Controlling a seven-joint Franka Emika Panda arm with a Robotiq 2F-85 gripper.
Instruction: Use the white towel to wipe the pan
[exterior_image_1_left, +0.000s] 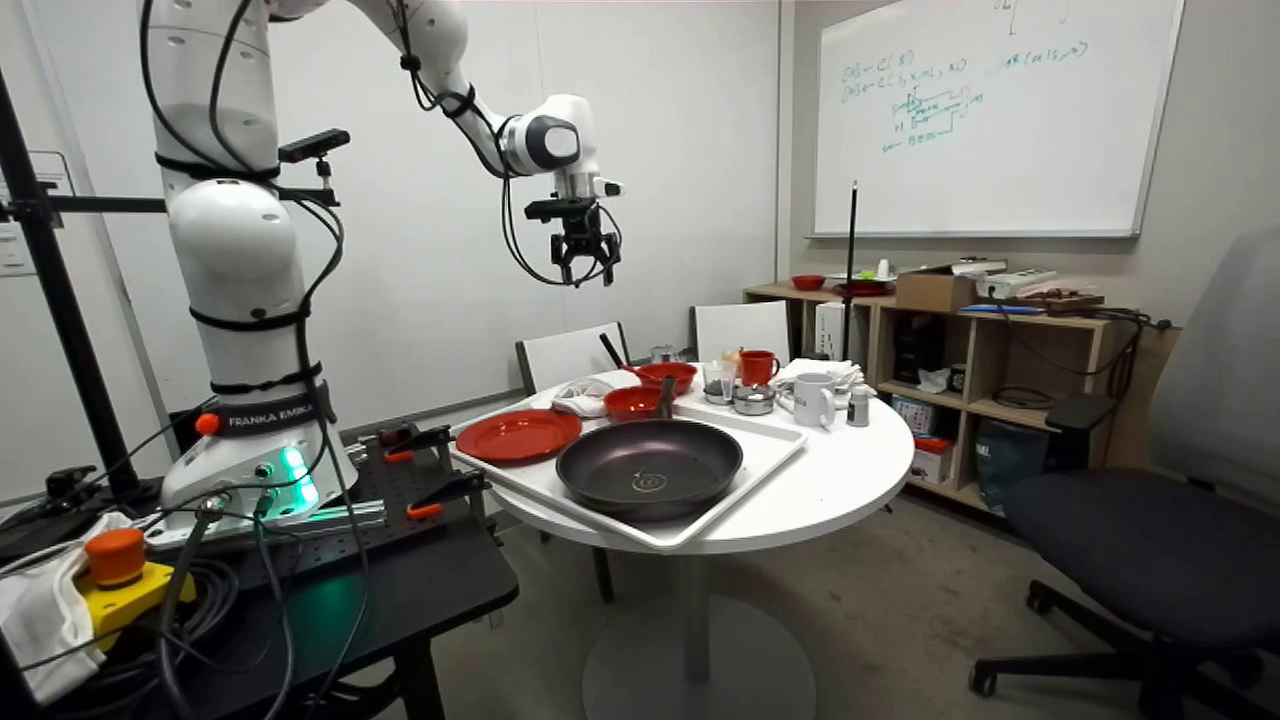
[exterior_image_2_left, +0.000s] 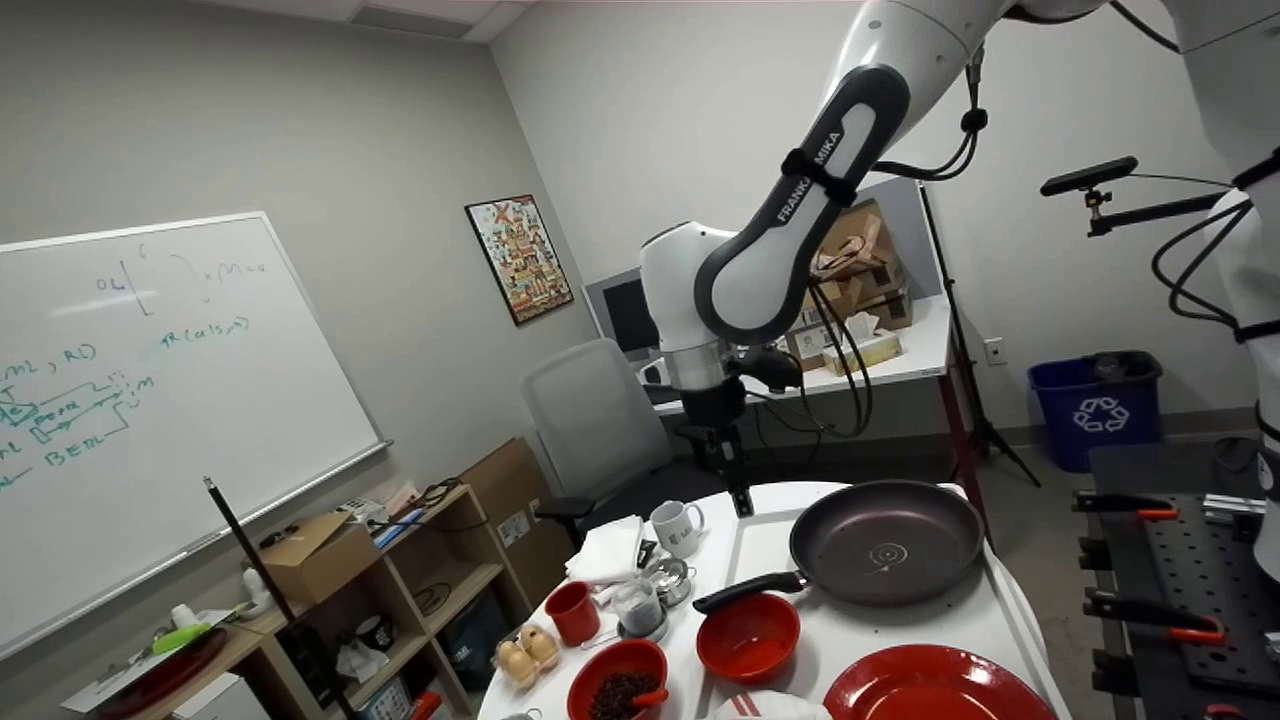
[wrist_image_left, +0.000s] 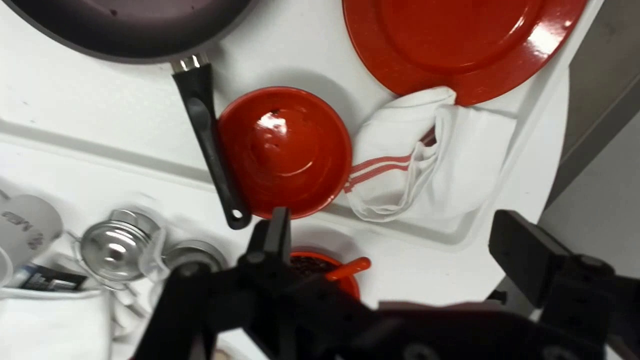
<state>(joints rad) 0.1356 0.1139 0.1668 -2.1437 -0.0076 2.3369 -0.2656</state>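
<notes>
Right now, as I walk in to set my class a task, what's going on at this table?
A Franka Panda arm holds its Robotiq gripper open and empty above the round white table. The red-striped white towel lies bunched at a corner of the white tray; the frying pan rests on that tray too. No wiping is under way.

Gripper (exterior_image_2_left: 742, 502): black, lower centre of the frame, pointing down.
Pan (exterior_image_2_left: 885, 565): dark, lower right, on a white tray (exterior_image_2_left: 860, 630); handle (exterior_image_2_left: 745, 592) toward the left.
Bowl (exterior_image_2_left: 748, 640): red, bottom centre, just beside the handle.
Plate (exterior_image_2_left: 935, 690): red, bottom right, cut by the frame edge.
Towel (exterior_image_2_left: 770, 707): white, red-striped, bottom edge, left of the plate.
Mug (exterior_image_2_left: 674, 530): pale, lower centre.
Whiteboard (exterior_image_2_left: 250, 400): left side, green writing.
Bin (exterior_image_2_left: 1095, 415): blue, right side, recycling mark.
</notes>
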